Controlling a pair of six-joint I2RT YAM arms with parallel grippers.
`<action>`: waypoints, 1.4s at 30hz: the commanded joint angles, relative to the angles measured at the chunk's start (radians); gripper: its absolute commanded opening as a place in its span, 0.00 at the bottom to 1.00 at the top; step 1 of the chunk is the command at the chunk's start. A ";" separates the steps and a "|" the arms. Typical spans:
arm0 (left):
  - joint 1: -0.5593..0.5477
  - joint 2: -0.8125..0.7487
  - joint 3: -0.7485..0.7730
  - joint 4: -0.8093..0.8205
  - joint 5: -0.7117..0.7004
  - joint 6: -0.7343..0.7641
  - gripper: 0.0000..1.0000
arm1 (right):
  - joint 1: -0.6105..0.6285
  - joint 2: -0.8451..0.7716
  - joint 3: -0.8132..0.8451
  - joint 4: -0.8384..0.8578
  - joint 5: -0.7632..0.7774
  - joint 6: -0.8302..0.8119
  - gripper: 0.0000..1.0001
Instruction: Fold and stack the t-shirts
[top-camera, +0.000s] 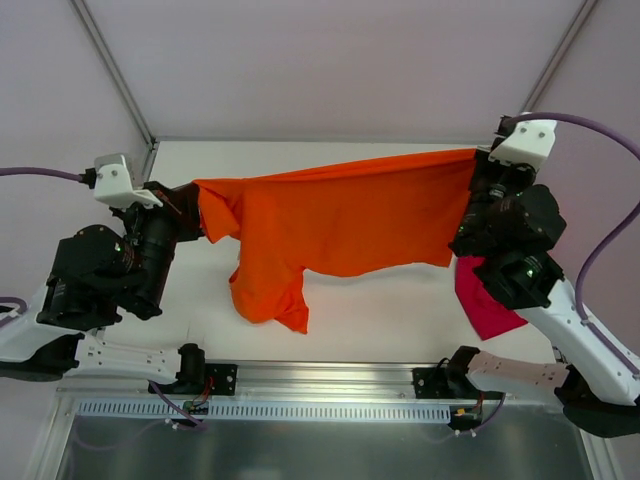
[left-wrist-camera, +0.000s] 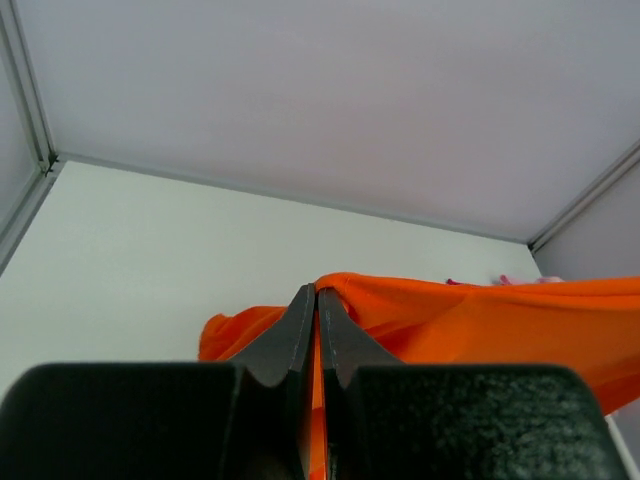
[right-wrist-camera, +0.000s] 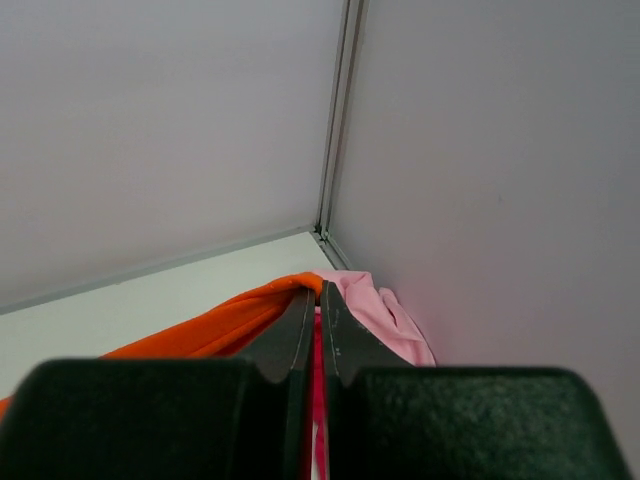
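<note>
I see orange shirt (top-camera: 340, 225), bright, plain. Magenta shirt (top-camera: 485, 305) deep red-pink, plain. Pink shirt (right-wrist-camera: 378, 312) pale. Table (top-camera: 400, 310) off-white. Left gripper (left-wrist-camera: 317, 295), right gripper (right-wrist-camera: 320, 292) matte black on my feeds. Cables (top-camera: 45, 173) purple. Walls (top-camera: 330, 60) pale grey-lilac.

The white worktop (top-camera: 400, 300) carries a magenta-red shirt (top-camera: 485, 305) at its right side and a pink shirt (right-wrist-camera: 375, 310) against a corner wall (right-wrist-camera: 480, 200)
</note>
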 joint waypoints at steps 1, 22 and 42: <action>0.009 -0.006 0.020 -0.028 -0.049 0.071 0.00 | -0.015 -0.089 0.048 -0.016 0.028 0.033 0.01; 0.150 -0.133 -0.218 0.635 0.147 0.553 0.00 | -0.013 -0.163 0.132 -0.482 -0.077 0.271 0.01; 0.104 -0.182 -0.441 0.255 -0.143 0.149 0.00 | -0.012 0.011 0.022 -0.717 -0.295 0.579 0.01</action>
